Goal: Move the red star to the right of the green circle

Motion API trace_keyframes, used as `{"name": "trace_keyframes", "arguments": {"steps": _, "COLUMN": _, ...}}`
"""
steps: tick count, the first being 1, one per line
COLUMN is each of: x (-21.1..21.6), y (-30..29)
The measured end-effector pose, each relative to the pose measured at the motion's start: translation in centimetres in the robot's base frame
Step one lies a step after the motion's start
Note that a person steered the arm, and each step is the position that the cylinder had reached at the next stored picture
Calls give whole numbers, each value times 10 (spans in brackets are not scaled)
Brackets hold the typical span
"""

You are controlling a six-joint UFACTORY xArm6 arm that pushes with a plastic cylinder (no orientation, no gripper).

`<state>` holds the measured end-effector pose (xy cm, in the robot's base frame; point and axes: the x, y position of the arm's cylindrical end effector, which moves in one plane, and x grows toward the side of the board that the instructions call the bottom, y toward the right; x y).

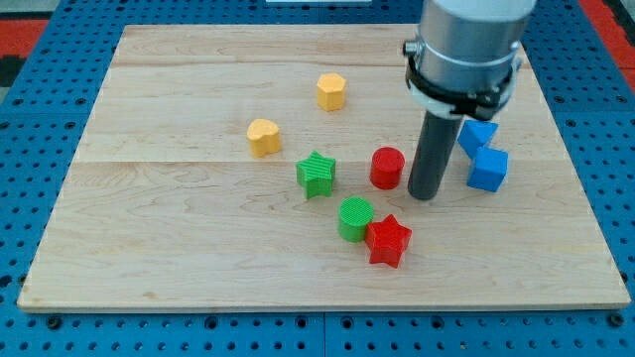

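The red star (388, 240) lies on the wooden board, touching the lower right side of the green circle (355, 218). My tip (424, 195) stands above and to the right of the red star, a short gap away. It is just right of the red cylinder (387, 168) and does not touch any block.
A green star (317, 174) lies up-left of the green circle. A yellow heart (264, 137) and a yellow hexagon (331, 91) sit further toward the view's top. Two blue blocks (486, 169) (477, 135) lie right of my tip. The board's right edge (585, 198) is beyond them.
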<state>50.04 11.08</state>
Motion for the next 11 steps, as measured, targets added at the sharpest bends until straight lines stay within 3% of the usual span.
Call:
{"name": "trace_keyframes", "arguments": {"steps": 2, "x": 25, "y": -34}}
{"name": "trace_keyframes", "arguments": {"steps": 4, "x": 88, "y": 15}}
{"name": "trace_keyframes", "arguments": {"steps": 5, "x": 114, "y": -3}}
{"name": "trace_keyframes", "arguments": {"steps": 7, "x": 101, "y": -78}}
{"name": "trace_keyframes", "arguments": {"steps": 8, "x": 82, "y": -84}}
{"name": "trace_keyframes", "arguments": {"steps": 11, "x": 98, "y": -13}}
